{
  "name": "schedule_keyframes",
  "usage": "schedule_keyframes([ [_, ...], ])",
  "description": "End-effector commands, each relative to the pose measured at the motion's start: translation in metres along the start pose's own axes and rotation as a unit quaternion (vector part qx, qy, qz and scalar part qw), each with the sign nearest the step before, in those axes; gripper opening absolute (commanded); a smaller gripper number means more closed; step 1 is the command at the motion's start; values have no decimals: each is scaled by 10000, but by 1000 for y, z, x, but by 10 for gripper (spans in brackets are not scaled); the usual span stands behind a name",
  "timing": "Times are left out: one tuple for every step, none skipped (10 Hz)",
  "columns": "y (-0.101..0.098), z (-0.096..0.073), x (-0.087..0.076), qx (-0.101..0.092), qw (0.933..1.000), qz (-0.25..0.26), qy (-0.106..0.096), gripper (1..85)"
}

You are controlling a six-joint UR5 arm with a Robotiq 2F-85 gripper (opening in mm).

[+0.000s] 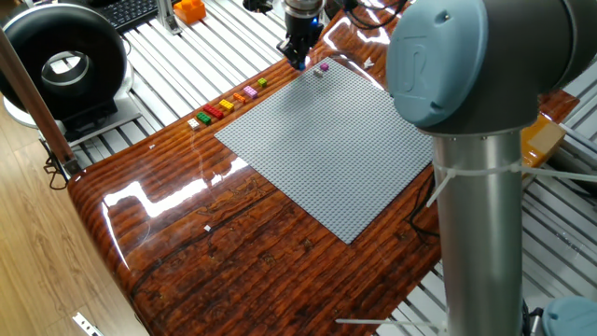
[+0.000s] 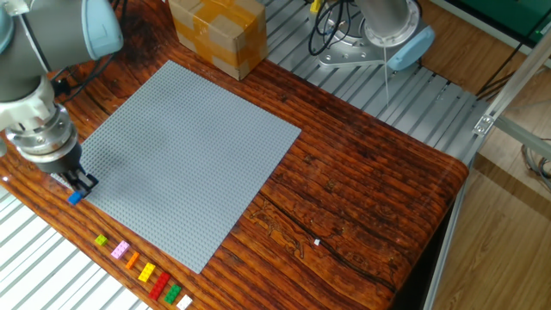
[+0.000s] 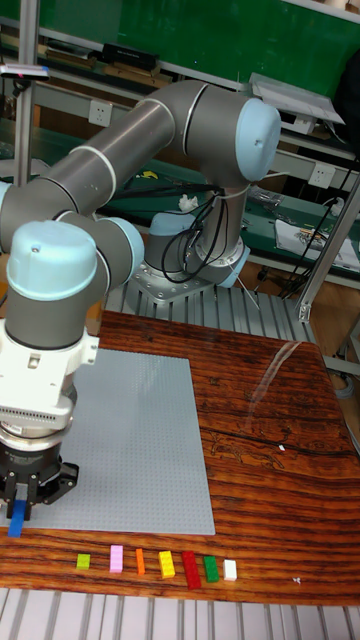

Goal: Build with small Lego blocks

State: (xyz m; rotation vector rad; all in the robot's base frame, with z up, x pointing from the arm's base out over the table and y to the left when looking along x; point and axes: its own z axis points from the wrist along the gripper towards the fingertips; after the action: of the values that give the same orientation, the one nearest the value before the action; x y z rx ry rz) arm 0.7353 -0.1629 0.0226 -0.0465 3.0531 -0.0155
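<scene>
My gripper (image 2: 77, 184) is shut on a small blue Lego block (image 2: 74, 198), which sticks out below the fingertips. It hangs at the edge of the grey baseplate (image 2: 189, 146), near one corner; the tall fixed view shows the gripper (image 3: 20, 500) and blue block (image 3: 16, 522) there too. A row of small Lego blocks (image 2: 142, 271) lies on the wood beside the plate: yellow-green, pink, orange, yellow, red, green, white. From the opposite side, the gripper (image 1: 298, 58) stands close to a pink block (image 1: 324, 66) on the plate.
A cardboard box (image 2: 215, 30) stands past the plate's far corner. The robot base (image 2: 387, 34) sits on the slatted metal behind the table. A black round device (image 1: 61, 61) and an orange object (image 1: 189, 9) are off the table's side.
</scene>
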Motion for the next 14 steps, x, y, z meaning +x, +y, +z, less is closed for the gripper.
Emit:
schedule_keyframes([
  [-3, -3, 13, -104, 9998, 129, 81, 10],
  [-4, -3, 13, -96, 9998, 159, 89, 10],
  [-4, -3, 13, -88, 9998, 166, 89, 10],
  [-4, -3, 13, -88, 9998, 173, 89, 10],
  [-5, -3, 13, -73, 9997, 203, 81, 10],
  [-5, -3, 12, -80, 9997, 219, 66, 10],
  [-3, -3, 12, -118, 9997, 207, 58, 10],
  [-2, -2, 11, -126, 9997, 184, 42, 10],
  [-1, 0, 9, -125, 9998, 169, 12, 10],
  [-1, 1, 7, -133, 9998, 147, -12, 10],
  [-2, 3, 4, -94, 9999, 143, -19, 10],
  [-2, 2, 5, -87, 9998, 150, -18, 10],
  [-2, 2, 5, -94, 9998, 159, -26, 10],
  [-1, 2, 4, -102, 9998, 144, -34, 10],
])
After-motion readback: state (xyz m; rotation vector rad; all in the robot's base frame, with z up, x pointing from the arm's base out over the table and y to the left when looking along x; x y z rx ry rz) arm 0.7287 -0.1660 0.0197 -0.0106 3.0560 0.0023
